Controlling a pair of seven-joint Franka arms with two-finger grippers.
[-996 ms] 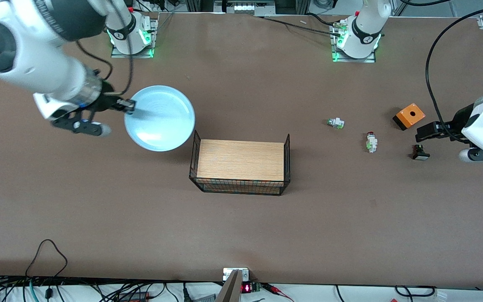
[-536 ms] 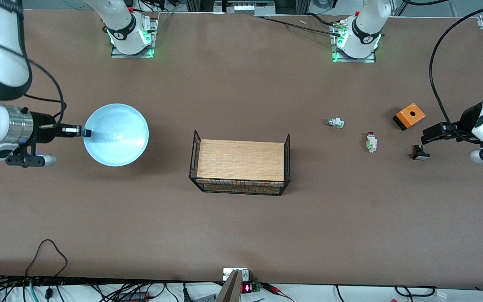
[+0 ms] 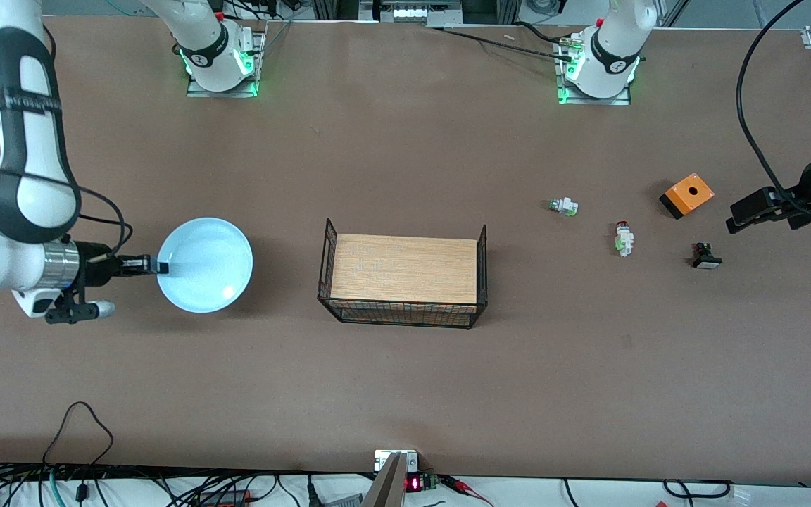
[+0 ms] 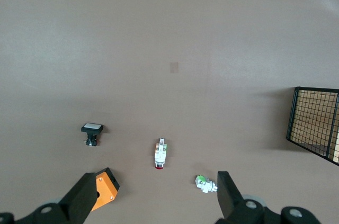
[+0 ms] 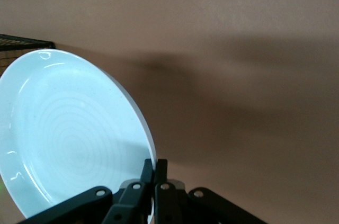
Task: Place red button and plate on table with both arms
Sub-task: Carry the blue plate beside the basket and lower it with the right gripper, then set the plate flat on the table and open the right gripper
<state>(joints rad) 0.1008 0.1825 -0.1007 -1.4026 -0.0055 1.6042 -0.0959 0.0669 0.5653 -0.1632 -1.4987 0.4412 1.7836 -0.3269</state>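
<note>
The right gripper (image 3: 155,266) has its fingers clamped on the rim of the plate (image 3: 208,264), which sits toward the right arm's end of the worktop (image 3: 405,380) from the wire rack (image 3: 403,281), well apart from it. In the right wrist view the plate (image 5: 69,139) tilts relative to the brown surface below; whether its underside already touches down I cannot tell from these views. The coming move, as I judge it, turns on that relation: the plate hangs out from the fingers toward the rack, so lowering flat and letting go should leave it resting free, with bare worktop all round it and no edge close by. The red button (image 3: 622,238) lies on the worktop toward the left arm's end from the rack, its long axis running roughly toward the front camera, red cap pointing away from it. A white switch (image 3: 563,205), an orange box (image 3: 687,195) and a black button (image 3: 706,256) lie around it, all apart from each other. The left gripper (image 3: 754,211) is over the worktop near the orange box, fingers spread wide and holding nothing, as the left wrist view shows (image 4: 153,203); this arm looks done.
</note>
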